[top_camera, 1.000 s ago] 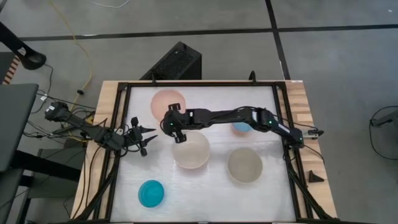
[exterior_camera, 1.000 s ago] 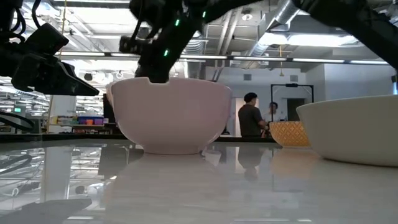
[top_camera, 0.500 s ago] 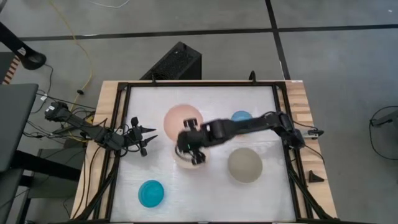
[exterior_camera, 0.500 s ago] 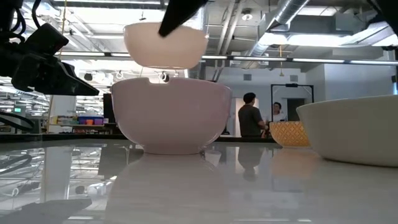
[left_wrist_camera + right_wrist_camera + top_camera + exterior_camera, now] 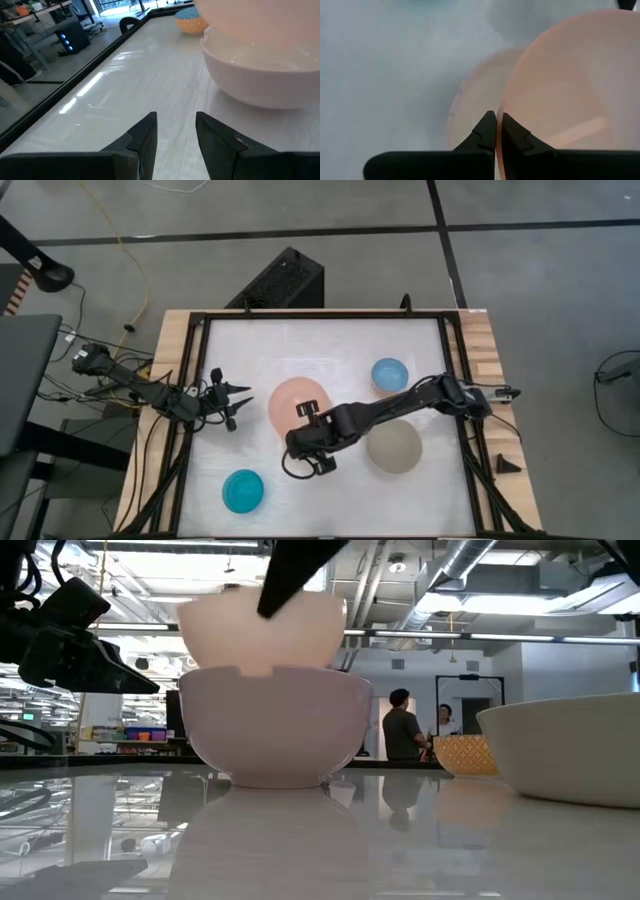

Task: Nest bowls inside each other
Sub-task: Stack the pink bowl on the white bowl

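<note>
Since a second ago we have carried the salmon-orange bowl (image 5: 297,406) from the far side of the bench (image 5: 330,340) toward the middle, and it now sits low over the cream-white bowl (image 5: 275,725), its base dipping inside that rim in the low view. From above, the orange bowl covers most of the white one.

Our right gripper (image 5: 312,442) has its jaws pressed together on the orange bowl's rim, the thin wall pinched between them in the right wrist view. Our left gripper (image 5: 240,402) waits at the left side of the bench, jaws spread and holding nothing, with the white bowl just ahead of it.

We judge the first nesting nearly made but not finished: the orange bowl is not yet released, and we cannot tell if it is fully seated. Three bowls are left loose: the grey-beige bowl (image 5: 393,446) to the right of the pair, the light blue bowl (image 5: 389,373) farther back on the right, and the cyan bowl (image 5: 243,490) near left.
</note>
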You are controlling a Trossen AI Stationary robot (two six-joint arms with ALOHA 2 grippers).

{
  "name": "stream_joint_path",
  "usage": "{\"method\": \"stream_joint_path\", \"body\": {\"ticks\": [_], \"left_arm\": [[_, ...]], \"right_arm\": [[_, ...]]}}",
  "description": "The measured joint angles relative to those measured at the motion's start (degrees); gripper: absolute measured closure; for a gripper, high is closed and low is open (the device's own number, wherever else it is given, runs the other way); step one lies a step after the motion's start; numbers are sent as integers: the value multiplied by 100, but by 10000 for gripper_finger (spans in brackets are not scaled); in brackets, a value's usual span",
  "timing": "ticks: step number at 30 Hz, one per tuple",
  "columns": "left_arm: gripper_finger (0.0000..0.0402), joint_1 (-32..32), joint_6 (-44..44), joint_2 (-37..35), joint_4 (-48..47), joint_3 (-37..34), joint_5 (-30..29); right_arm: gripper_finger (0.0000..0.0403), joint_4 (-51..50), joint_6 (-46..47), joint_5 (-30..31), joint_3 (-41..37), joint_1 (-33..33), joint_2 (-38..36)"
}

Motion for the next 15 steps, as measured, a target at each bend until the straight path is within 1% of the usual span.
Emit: {"method": "stream_joint_path", "body": {"ticks": [13,15], "left_arm": [[276,1,0,2,-8,0,0],[276,0,0,0,-8,0,-2]], "right_arm": [[371,872,302,-285,-992,67,-102],[371,813,387,-290,-1041,96,-107]]}}
